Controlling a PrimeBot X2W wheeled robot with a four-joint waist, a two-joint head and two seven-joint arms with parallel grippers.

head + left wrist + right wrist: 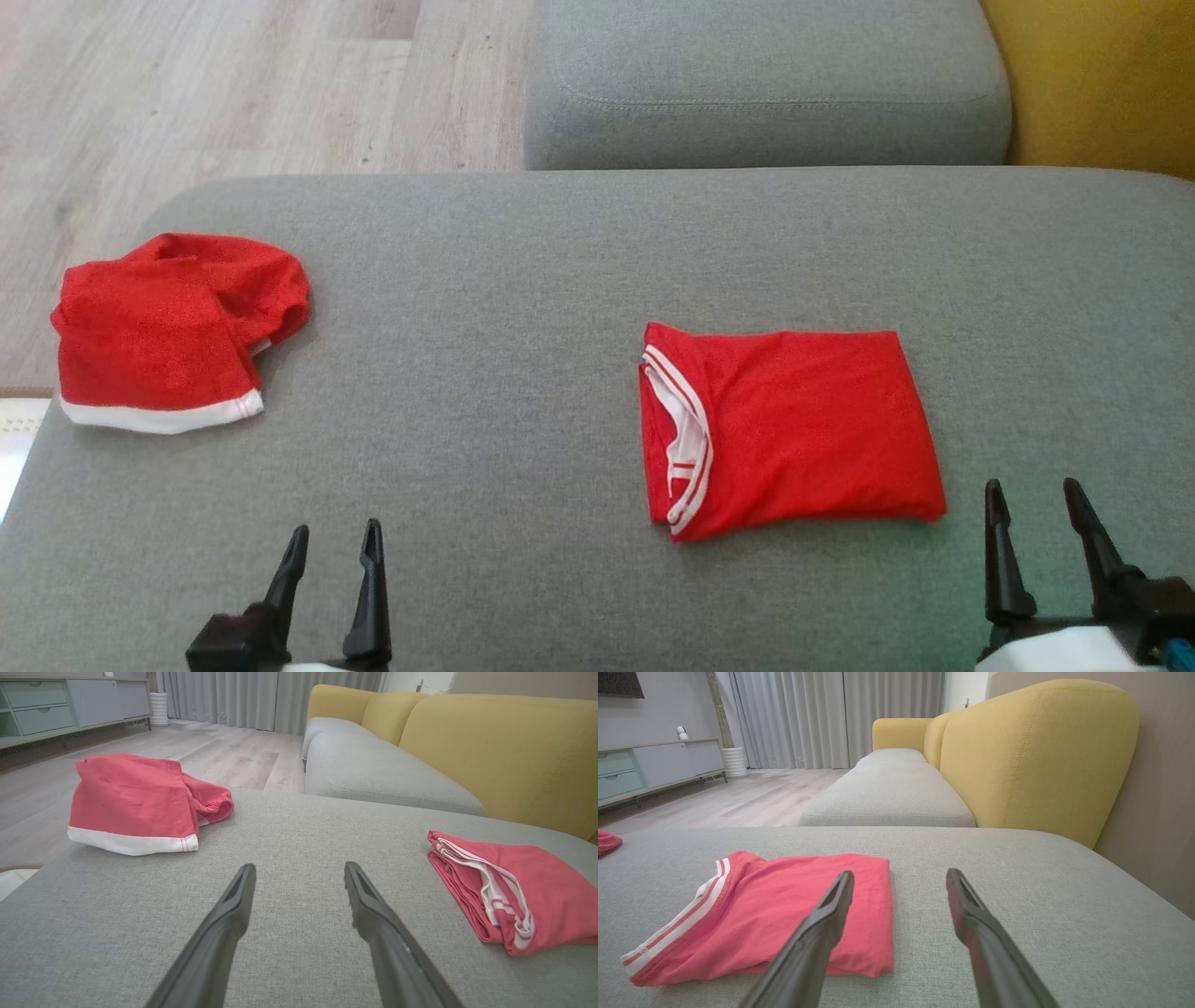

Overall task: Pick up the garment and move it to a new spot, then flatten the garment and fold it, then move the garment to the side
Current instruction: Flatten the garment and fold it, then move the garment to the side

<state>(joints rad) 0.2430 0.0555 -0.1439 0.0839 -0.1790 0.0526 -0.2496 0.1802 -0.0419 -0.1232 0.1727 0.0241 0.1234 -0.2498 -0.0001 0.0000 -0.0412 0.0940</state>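
Grippers are hovering low over the near edge of the grey cushion (485, 308), each with its 2 fingers standing apart and holding nothing. The left gripper (336, 527) is pointing across bare fabric. The right gripper (1032, 483) is sitting near the cushion's right side, just beside the near right corner of the shirt (803, 429) without touching it.

The shirt is lying folded into a flat red rectangle, right of the cushion's middle, with its white-striped collar facing the robot's left. In the right wrist view 1 finger is overlapping the shirt (784, 905) in the picture, though the head view is showing a gap between them.

Farther off to the left, the shorts (159, 336) are resting loosely bunched near the cushion's left edge, red with a white band along the near side. They are lying well apart from the shirt.

Beyond the cushion, a 2nd grey seat (766, 84) is butting against its far edge, with a yellow backrest (1102, 75) rising on the right. Wood floor (233, 84) is stretching away on the left toward grey curtains (261, 695) and a pale cabinet (56, 704).
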